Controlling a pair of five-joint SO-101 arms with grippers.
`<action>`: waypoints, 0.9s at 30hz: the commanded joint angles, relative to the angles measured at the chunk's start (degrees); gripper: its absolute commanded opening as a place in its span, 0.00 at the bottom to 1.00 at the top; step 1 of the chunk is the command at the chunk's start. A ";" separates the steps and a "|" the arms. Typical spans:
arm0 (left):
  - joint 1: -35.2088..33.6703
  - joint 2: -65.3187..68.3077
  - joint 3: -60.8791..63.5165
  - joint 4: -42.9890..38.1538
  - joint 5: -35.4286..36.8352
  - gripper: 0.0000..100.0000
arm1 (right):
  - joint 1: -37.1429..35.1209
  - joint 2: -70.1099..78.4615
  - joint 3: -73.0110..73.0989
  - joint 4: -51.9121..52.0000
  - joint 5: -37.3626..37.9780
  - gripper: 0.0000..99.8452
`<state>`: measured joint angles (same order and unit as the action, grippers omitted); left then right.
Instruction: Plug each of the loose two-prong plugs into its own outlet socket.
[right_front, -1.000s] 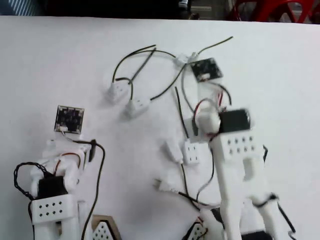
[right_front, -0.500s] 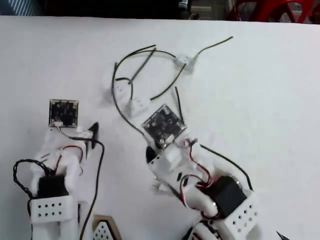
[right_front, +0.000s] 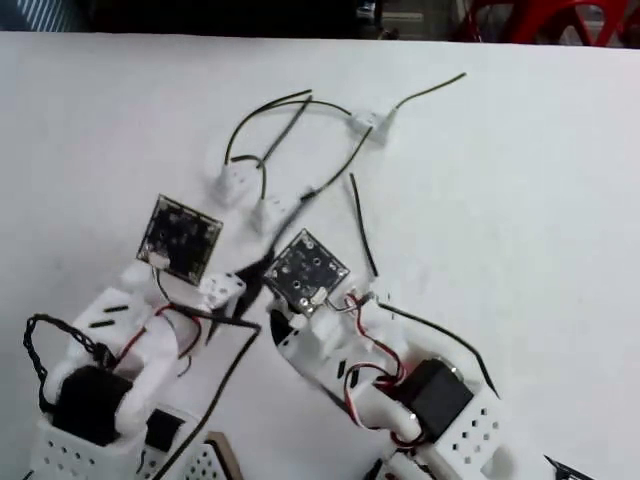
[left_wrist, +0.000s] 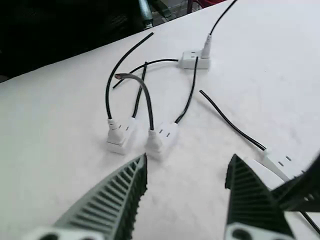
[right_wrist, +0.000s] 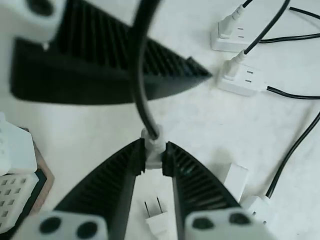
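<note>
Plug pinched in right fingers; left fingers spread empty; three sockets filled.

Work surface: a plain white table, matte, occupying nearly the whole high view. Its far edge runs straight across the top of the frame. Beyond that edge lies a dark, unlit strip of room; no wall or floor detail can be made out there. Upper left corner: a pale blue-and-white striped item, type undetermined. Upper right corner: red furniture framing, probably chair legs. Top centre: a small grey metallic object, not identifiable. Lighting on the table is even, with soft, faint shadows.
</note>
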<state>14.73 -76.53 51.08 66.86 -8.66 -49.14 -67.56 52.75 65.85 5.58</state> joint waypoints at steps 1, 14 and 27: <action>2.07 -0.66 -3.69 2.46 0.44 0.26 | 0.31 -0.84 -0.44 -1.01 -0.70 0.02; -4.00 -0.31 -3.34 3.16 0.00 0.28 | 12.79 -1.27 -0.44 -1.19 -0.79 0.02; -3.47 -0.22 11.43 1.49 -2.73 0.36 | 45.67 -0.84 12.13 -20.53 -3.34 0.02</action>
<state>11.21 -76.44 61.19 70.81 -10.24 -7.74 -68.09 62.42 51.78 4.70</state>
